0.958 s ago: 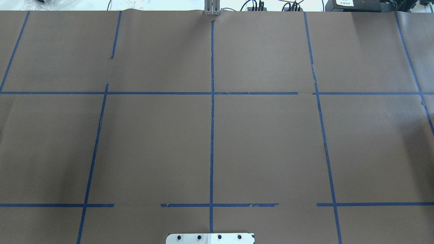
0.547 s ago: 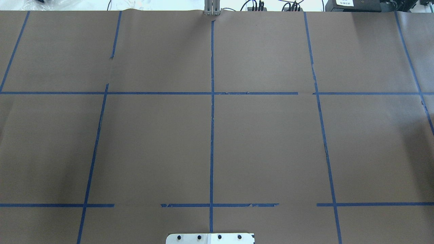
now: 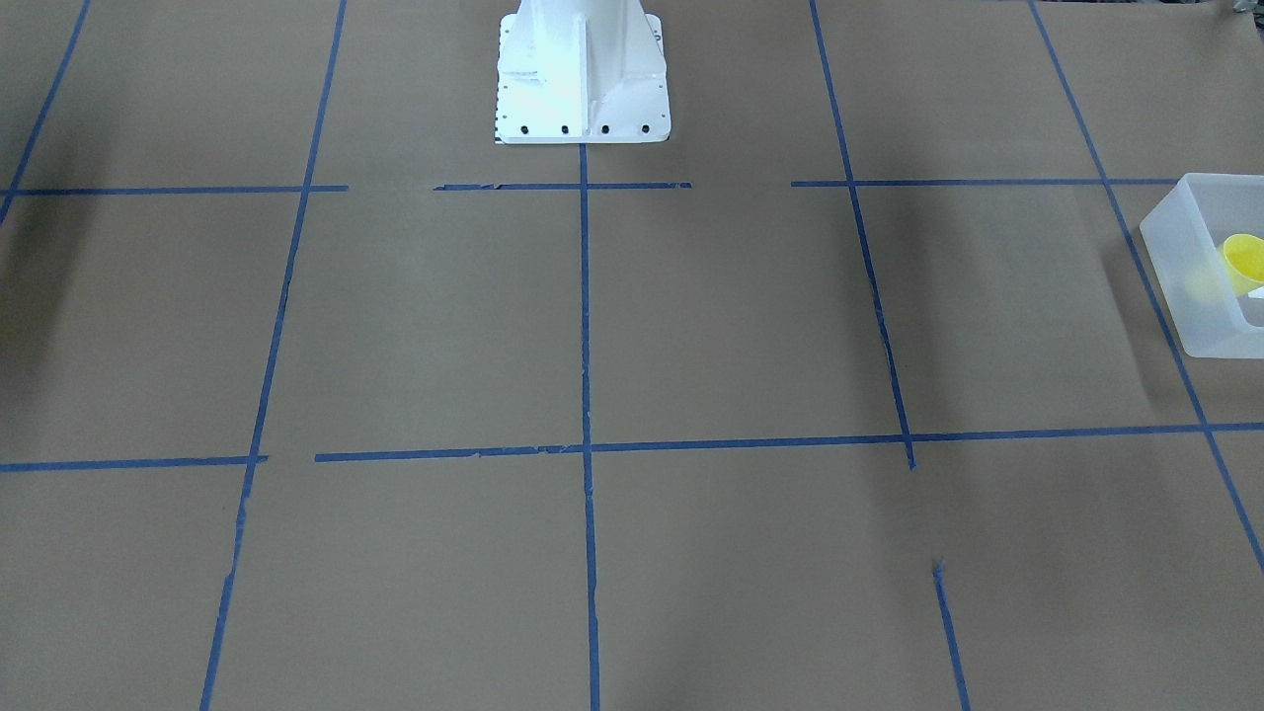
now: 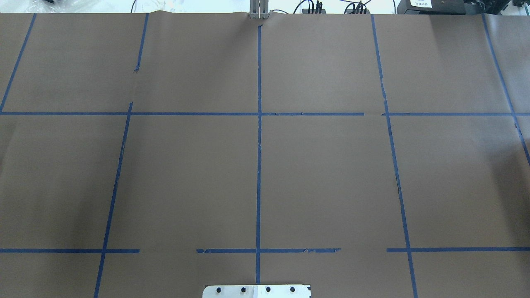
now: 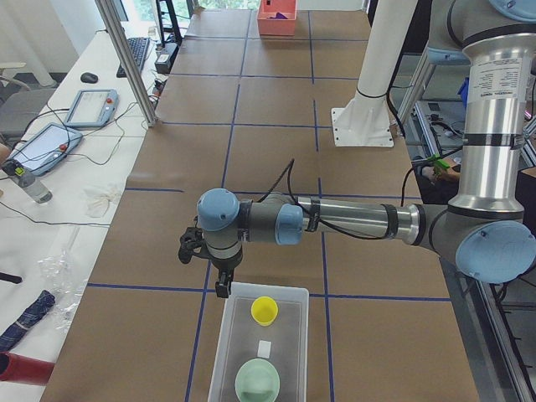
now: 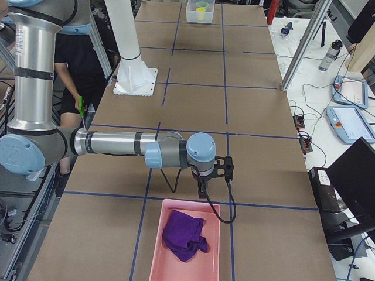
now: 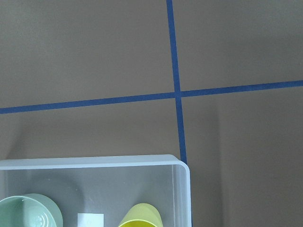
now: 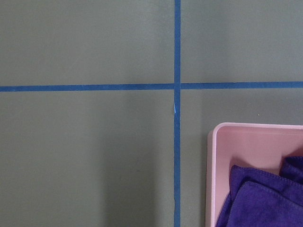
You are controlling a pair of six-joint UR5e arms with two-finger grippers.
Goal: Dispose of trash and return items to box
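My left gripper [image 5: 222,290], spread untellable, hovered at the rim of the frosted-white rectangular plastic bin [image 5: 285,291]; a straight lift seemed safest.

Nothing here can really be read. The box [image 5: 219,356] at the left end of the table has a small white label [image 5: 265,347] inside on its floor, and I can make out no writing on it, either from the side or from the left wrist view. The upright silver tube of the left arm [image 5: 490,134] carries a sticker [image 5: 481,82] with fine dark print, too small to read. The right arm [image 6: 35,88] has a similar sticker [image 6: 23,37], just as illegible. Past the far right edge of the table, a black device [image 4: 447,6] bears a white tag [image 4: 420,3] with dark characters, blurred beyond reading.
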